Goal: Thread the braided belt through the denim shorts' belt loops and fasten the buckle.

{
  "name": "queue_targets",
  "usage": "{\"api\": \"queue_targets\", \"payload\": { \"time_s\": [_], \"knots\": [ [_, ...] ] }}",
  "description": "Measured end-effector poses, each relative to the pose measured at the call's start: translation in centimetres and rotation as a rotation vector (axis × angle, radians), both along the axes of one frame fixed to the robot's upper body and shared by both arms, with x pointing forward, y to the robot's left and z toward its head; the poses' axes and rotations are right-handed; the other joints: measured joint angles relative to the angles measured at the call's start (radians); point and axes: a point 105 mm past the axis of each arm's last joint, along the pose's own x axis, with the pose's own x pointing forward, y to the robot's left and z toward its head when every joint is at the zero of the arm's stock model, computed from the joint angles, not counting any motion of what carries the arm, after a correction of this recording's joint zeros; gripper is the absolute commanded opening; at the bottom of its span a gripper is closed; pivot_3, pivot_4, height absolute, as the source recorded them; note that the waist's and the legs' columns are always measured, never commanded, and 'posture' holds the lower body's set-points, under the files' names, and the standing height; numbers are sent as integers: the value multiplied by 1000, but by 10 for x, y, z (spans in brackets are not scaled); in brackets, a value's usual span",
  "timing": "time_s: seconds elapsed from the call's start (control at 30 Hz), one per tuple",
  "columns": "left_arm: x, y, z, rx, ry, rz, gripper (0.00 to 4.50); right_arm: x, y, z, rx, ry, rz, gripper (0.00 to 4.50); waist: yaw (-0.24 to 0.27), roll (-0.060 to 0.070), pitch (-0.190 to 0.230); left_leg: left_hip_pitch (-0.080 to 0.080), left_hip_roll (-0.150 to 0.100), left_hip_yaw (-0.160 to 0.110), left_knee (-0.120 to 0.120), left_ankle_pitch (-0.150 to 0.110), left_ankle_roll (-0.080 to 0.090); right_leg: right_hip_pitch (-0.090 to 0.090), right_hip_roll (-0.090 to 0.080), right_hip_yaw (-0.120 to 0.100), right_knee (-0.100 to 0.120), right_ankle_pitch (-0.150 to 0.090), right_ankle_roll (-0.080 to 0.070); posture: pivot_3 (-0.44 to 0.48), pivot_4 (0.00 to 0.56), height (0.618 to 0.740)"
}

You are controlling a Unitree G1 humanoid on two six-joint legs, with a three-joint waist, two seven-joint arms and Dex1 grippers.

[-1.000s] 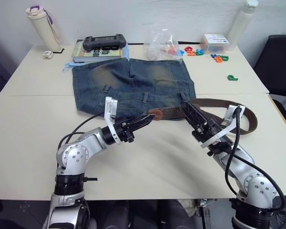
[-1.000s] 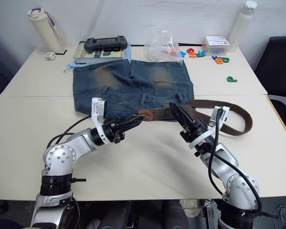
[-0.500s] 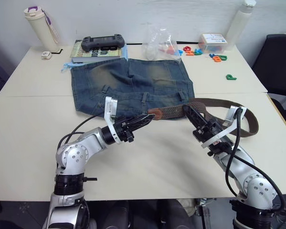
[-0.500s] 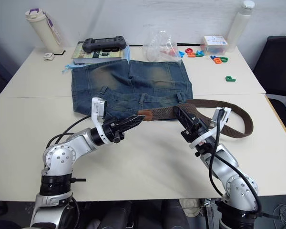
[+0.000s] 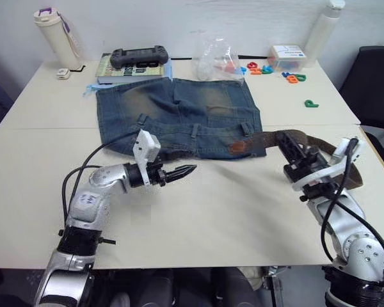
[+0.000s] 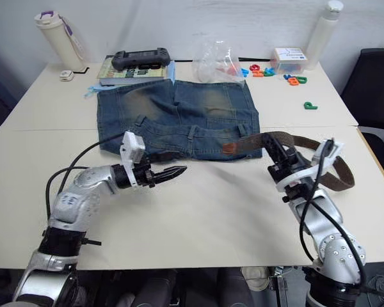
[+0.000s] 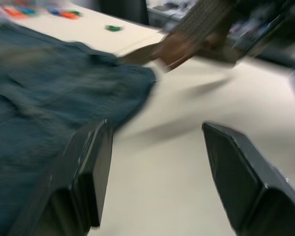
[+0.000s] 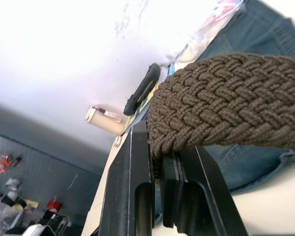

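The denim shorts [image 5: 179,115] lie flat on the table with the waistband toward me, and belt loops [image 5: 195,132] show along it. The braided belt [image 5: 320,144] runs from its tan end [image 5: 237,147], sticking out in the air, rightward and curls behind my right arm. My right gripper [image 5: 287,139] is shut on the brown strap [image 8: 236,98], lifting it a little. My left gripper [image 5: 182,171] hovers over the table just in front of the waistband, open with nothing in it; its fingers [image 7: 88,167] stand wide apart. The buckle is hidden.
A book with a game controller [image 5: 139,57] lies behind the shorts. A white bottle [image 5: 54,32] stands at the back left, and a plastic bag [image 5: 217,57], coloured letters [image 5: 269,69] and another bottle [image 5: 323,29] at the back right. A black chair [image 5: 377,83] is right of the table.
My left gripper opened, let go of the belt's tan end and drew back to the left. My right gripper shut on the strap and pulled it right, carrying the tan end through the air.
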Motion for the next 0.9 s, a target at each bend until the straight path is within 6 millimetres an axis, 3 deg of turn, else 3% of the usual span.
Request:
{"api": "queue_targets", "payload": {
  "time_s": [0.1,0.2,0.43,0.73,0.9],
  "knots": [
    [26,4,-1,155,-207,89,3219,-2,-5,0,19,1,-13,0,9,0,0,-2,0,0,0,-1,2,-1,0,0,-1,0,0,0,150,667],
    [36,0,-4,186,-267,105,3219,-4,-2,3,20,-9,-10,0,11,0,0,-4,0,0,0,-1,2,-3,0,0,-2,0,1,0,150,667],
    [46,1,-25,374,-324,47,3219,-9,2,9,33,-34,-11,0,14,0,0,-7,0,0,1,-1,2,-5,-1,-1,-2,1,2,0,150,667],
    [43,-3,-23,544,-414,-142,3219,-14,1,9,42,-42,-27,0,13,0,0,-7,0,0,1,-1,3,-5,-1,-1,-1,1,2,0,150,667],
    [52,-7,-20,604,-408,-182,3219,-14,1,9,42,-43,-24,0,15,0,0,-5,0,1,2,0,4,-3,-1,-1,1,1,2,0,150,667]
  ]
}}
